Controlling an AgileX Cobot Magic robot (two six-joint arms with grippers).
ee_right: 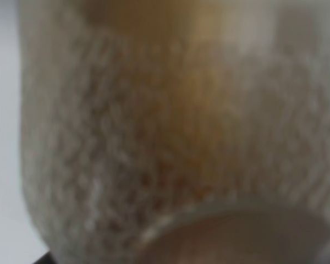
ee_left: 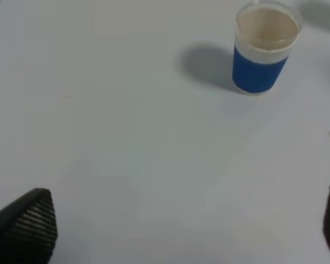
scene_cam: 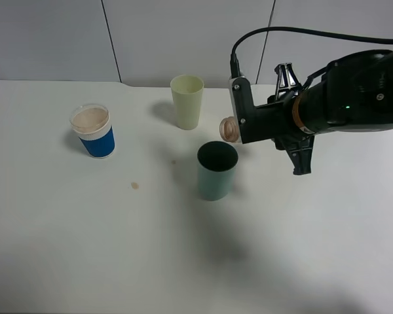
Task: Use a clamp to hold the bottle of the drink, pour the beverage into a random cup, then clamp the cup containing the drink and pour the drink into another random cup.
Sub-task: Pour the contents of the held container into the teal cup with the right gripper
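Right arm (scene_cam: 354, 98) reaches in from the right, roughly level above the table (scene_cam: 65, 248). Right gripper (scene_cam: 247, 125) is clamped on the bottle (scene_cam: 230, 128), which is tipped on its side in the air, mouth near the teal cup (scene_cam: 217, 171). Left gripper (ee_left: 181, 225) hangs well above the table, jaws wide apart, holding nothing. Blue cup (ee_left: 261, 55) stands upright, well ahead of it. Pale cup (scene_cam: 187, 101) stands behind the teal one.

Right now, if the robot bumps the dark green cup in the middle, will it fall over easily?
Probably. The dark green cup looks taller than wide and narrower at its base, so a nudge could tip it. Its inside looks dark, maybe empty, so it is likely light. Tipped, it might roll.
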